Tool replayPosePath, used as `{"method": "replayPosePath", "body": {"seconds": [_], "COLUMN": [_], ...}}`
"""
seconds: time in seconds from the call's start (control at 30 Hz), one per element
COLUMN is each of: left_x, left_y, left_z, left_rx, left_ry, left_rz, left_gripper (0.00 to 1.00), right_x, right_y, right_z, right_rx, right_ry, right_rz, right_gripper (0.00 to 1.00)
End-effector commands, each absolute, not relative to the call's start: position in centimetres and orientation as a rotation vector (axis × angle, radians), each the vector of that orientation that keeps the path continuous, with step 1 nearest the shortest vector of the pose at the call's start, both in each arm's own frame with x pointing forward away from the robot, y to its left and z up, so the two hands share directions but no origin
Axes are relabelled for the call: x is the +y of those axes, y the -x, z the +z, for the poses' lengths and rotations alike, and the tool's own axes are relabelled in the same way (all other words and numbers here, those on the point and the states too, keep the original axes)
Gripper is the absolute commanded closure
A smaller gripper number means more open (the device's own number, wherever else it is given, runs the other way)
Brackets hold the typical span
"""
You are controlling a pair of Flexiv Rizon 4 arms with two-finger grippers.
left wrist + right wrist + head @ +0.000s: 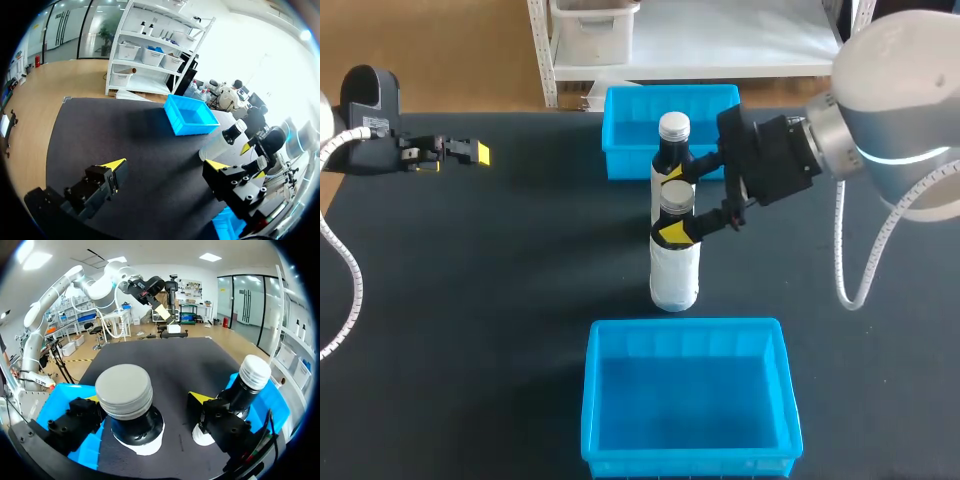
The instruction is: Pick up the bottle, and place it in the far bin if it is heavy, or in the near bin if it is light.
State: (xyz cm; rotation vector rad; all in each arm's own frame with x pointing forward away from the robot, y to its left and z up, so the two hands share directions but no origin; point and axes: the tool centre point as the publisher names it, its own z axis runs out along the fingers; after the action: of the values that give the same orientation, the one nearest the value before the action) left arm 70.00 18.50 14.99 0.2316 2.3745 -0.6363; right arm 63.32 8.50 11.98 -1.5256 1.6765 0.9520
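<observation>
Nearest lies the near bin [685, 325]; past it the bottle [674, 268], white-labelled and silver-capped, stands upright, its neck between the open fingers of the right gripper [671, 204]. Behind, a second bottle [673, 145], half hidden, fronts the far bin [628, 160]. The left gripper [166, 165] gapes empty.

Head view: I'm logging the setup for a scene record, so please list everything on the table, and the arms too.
nearer bottle: 1, dark with a white label and a pale cap, upright at the table's middle, between the two bins
farther bottle: 1, same colours, upright just behind the first, in front of the far bin
far bin: 1, blue, at the table's back edge, nothing in it
near bin: 1, blue, at the front edge, nothing in it
table: 1, black top
left gripper: 1, yellow tips, open, holds nothing, at the table's left
right gripper: 1, yellow tips, open, either side of the nearer bottle's neck
</observation>
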Motion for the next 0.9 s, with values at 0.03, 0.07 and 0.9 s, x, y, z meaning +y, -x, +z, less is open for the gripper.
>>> {"method": "replayPosePath", "body": {"seconds": [0.03,0.07,0.9], "left_x": [18.5,18.5,18.5], "left_y": [-70.0,-70.0,-70.0], "left_z": [14.99,14.99,14.99], "left_rx": [2.374,2.374,2.374], "left_ry": [-0.232,-0.232,-0.232], "left_rz": [-0.636,-0.636,-0.636], "left_gripper": [0.0,0.0,0.0], "right_x": [8.64,8.65,8.38], "right_y": [-63.54,-63.54,-62.63], "right_z": [11.81,11.81,11.59], "right_rx": [1.673,1.673,1.667], "right_ry": [1.526,1.526,1.524], "right_rz": [0.959,0.96,0.98], "right_gripper": [0.0,0.0,0.53]}}
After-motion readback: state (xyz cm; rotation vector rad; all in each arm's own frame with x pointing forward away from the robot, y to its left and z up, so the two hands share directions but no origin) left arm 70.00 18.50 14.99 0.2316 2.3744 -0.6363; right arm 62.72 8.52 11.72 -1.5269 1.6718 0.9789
